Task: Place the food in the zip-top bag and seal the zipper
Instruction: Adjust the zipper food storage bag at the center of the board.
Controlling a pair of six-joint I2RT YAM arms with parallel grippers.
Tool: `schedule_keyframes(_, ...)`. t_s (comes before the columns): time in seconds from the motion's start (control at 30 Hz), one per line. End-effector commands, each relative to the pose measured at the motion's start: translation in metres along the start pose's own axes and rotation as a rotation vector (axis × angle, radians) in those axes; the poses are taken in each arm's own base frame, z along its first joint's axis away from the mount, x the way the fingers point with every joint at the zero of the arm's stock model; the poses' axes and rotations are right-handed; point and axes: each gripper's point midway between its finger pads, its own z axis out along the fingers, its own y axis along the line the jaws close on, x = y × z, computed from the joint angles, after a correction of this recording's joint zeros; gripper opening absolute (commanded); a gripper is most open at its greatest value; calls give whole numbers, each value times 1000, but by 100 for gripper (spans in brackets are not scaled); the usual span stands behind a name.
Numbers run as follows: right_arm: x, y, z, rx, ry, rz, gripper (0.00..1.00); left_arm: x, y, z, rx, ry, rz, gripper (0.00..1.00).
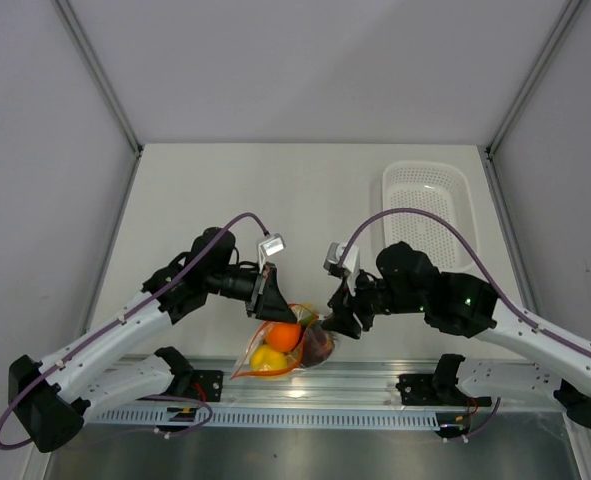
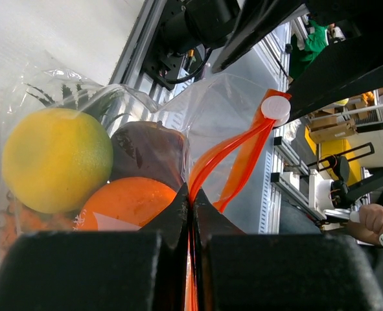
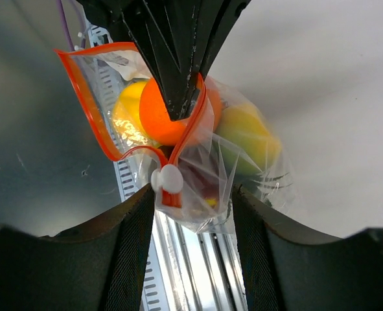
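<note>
White table; crinkly clear zip-top bag [image 1: 280, 350] bulges with fruit.

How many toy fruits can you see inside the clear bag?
4. A yellow-green fruit on the left, an orange below, a dark red-purple fruit in the middle, and pineapple leaves behind. More may hide behind them in the zip-top bag.

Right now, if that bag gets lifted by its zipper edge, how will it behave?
The bag is thin and crinkly, so it will likely sag. The orange and other round fruit would probably roll to the bottom. The left hand pinches only the zipper, so the film might slip.
</note>
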Motion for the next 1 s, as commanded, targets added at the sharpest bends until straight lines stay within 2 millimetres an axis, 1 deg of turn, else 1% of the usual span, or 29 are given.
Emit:
schedule_keyframes(0.0, -23, 1, 2, -3, -53, -73, 53, -3, -5, -1, 42, -6, 35, 1)
schedule_keyframes(0.17, -23, -1, 11, 0, -38, -83, 51, -2, -4, 0, 42, -2, 34, 1)
schedule_keyframes(0.27, -24, -3, 14, 5, -38, -88, 43, -2, -4, 0, 48, 0, 37, 1)
schedule_keyframes(0.37, -27, -6, 15, 19, -41, -93, 33, 1, -3, 1, 49, 3, 36, 1)
schedule_keyframes(0.4, -26, -6, 17, 17, -34, -92, 20, 1, -2, 1, 52, 2, 40, 1)
schedule_keyframes(0.47, -27, -6, 17, 17, -29, -88, 0, 0, -6, -2, 61, -12, 65, 1)
schedule_keyframes(0.5, -27, -6, 17, 16, -28, -85, 0, -1, -8, -3, 65, -24, 85, 0)
schedule_keyframes(0.57, -28, -5, 17, 15, -35, -69, 0, -2, -12, -7, 60, -52, 119, 5)
schedule_keyframes(0.6, -29, -4, 17, 13, -40, -60, 0, -3, -13, -9, 55, -64, 140, 13)
schedule_keyframes(0.63, -33, -3, 16, 13, -53, -42, 0, -5, -13, -11, 40, -85, 155, 18)
schedule_keyframes(0.67, -35, -2, 16, 12, -60, -17, 0, -7, -19, -16, 40, -112, 192, 22)
schedule_keyframes(0.7, -38, -1, 15, 13, -67, 1, 0, -9, -20, -18, 34, -130, 210, 29)
schedule_keyframes(0.73, -40, -1, 16, 18, -71, 25, 0, -10, -22, -21, 27, -147, 225, 53)
schedule_keyframes(0.77, -46, 2, 14, 15, -83, 69, 0, -14, -26, -27, 15, -187, 262, 65)
schedule_keyframes(0.8, -47, 3, 14, 14, -82, 94, 0, -16, -29, -30, 10, -210, 284, 83)
schedule_keyframes(0.83, -47, 6, 17, 4, -72, 121, 0, -17, -30, -32, 5, -231, 304, 89)
schedule_keyframes(0.87, -53, 9, 16, -5, -76, 165, 0, -19, -37, -39, 10, -269, 352, 96)
schedule_keyframes(0.9, -54, 12, 17, -13, -72, 186, 0, -20, -40, -41, 10, -287, 370, 100)
schedule_keyframes(0.97, -56, 14, 19, -12, -54, 250, 0, -26, -46, -46, 9, -334, 412, 99)
